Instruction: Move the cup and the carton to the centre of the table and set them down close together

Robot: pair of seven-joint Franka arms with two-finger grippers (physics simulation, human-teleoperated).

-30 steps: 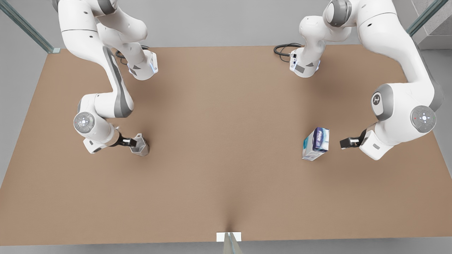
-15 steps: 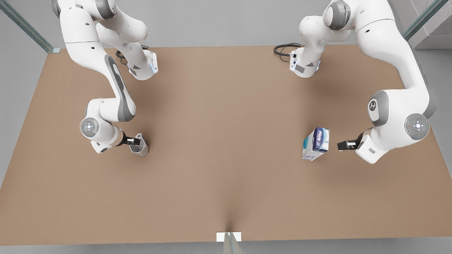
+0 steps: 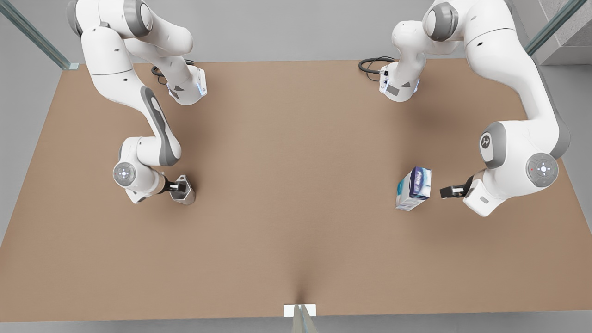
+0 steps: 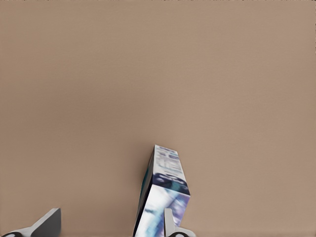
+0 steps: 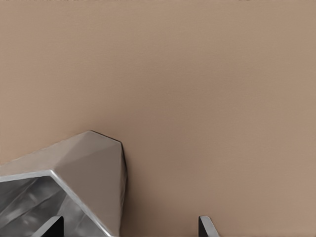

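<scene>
Left gripper sits at the front view's right, fingers spread wide, just beside the carton but not touching it. The carton stands on the table, right of centre. Right gripper is over at the front view's left, fingers also apart, one down inside the cup, not clamped. The cup rests on the table, left of centre.

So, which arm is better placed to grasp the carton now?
The left arm. Its claw is open beside the carton, not touching it, on the front view's right. The right claw is open at the cup, far across the table.
</scene>
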